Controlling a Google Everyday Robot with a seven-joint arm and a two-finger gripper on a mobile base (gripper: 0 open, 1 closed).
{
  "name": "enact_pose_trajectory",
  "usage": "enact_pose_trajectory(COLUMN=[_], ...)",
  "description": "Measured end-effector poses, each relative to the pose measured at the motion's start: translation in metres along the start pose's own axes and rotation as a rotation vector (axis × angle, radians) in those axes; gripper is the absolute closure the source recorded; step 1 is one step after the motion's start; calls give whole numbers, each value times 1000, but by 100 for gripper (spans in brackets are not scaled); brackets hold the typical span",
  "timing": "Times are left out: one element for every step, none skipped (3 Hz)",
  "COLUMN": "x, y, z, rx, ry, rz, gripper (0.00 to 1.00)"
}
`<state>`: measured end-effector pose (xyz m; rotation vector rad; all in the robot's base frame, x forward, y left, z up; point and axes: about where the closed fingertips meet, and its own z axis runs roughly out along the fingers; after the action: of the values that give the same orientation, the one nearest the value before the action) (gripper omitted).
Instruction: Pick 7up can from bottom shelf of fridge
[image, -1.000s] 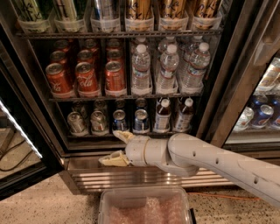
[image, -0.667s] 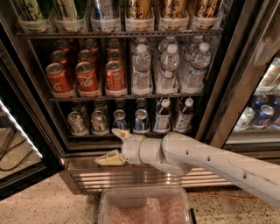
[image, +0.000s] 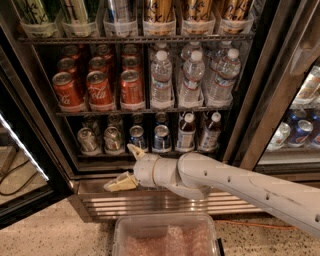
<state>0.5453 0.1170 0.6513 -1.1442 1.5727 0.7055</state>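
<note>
The fridge (image: 150, 201) stands open in front of me. On its bottom shelf (image: 100, 156) two silvery-green 7up cans stand at the left, one (image: 87, 140) beside the other (image: 113, 138), with more of the same behind them. My gripper (image: 126, 167) is open and empty. It hangs just in front of the bottom shelf's edge, slightly right of and below the 7up cans, and touches none of them. One finger (image: 134, 150) points up towards the shelf and the other (image: 120, 184) lies over the steel base.
Blue cans (image: 161, 137) and dark bottles (image: 186, 132) fill the rest of the bottom shelf. Red Coca-Cola cans (image: 95, 90) and water bottles (image: 192, 80) stand on the rack above. A clear plastic bin (image: 167, 235) sits on the floor below my arm. The open glass door (image: 20, 150) is at the left.
My gripper has shifted a little to the left, towards the 7up cans, staying open. Nothing in the fridge has moved.
</note>
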Motion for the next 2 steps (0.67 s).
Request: enact_pose_trajectory(x=[0,2], y=[0,-6], z=[0,6], rx=[0,22], ry=[0,-5], rz=[0,-3], gripper=[34,55])
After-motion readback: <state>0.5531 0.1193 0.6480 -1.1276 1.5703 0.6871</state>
